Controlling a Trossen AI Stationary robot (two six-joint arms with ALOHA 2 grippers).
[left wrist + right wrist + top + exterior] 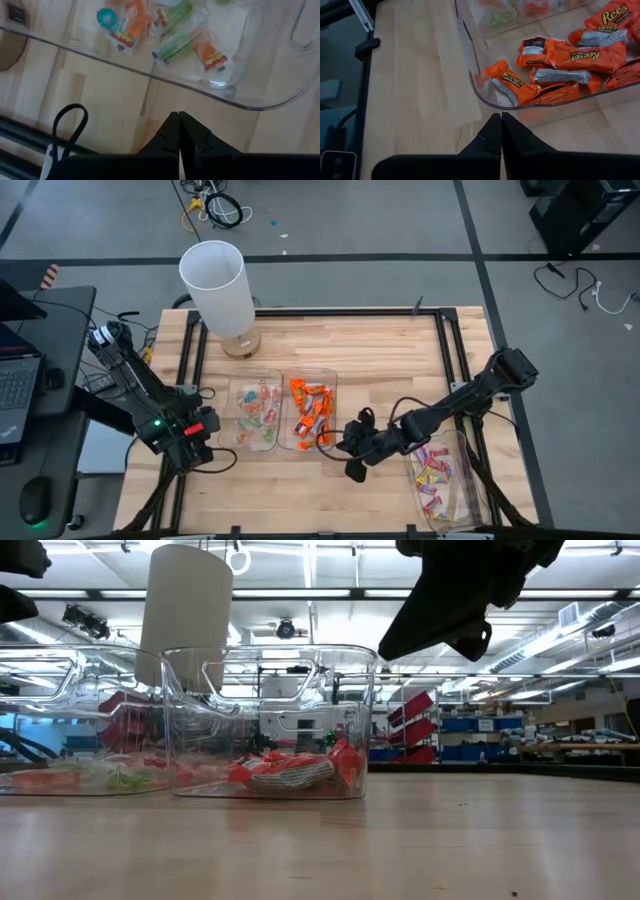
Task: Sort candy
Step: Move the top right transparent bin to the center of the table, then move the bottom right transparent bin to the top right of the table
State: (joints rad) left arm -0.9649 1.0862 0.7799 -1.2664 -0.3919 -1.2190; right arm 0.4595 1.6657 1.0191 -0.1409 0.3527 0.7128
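Both grippers shut, holding nothing.
The right gripper (354, 471) waits by the orange candy (310, 412) tray (286, 442); open wide before reaching in. The left gripper (209, 463) rests near the gummy candy tray.

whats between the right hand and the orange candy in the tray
A short strip of bare wood, then the tray's clear curved wall. The right wrist view shows it: the shut right hand sits just outside, the orange candy just inside.

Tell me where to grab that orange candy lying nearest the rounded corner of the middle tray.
Grip the orange candy across its narrow middle, coming straight down from above. It lies flat and diagonal on the floor of the tray, and the wall curves close beside it, so a sideways approach looks blocked. Turn the jaws across its short width. The right gripper, shut, sits just outside that corner.
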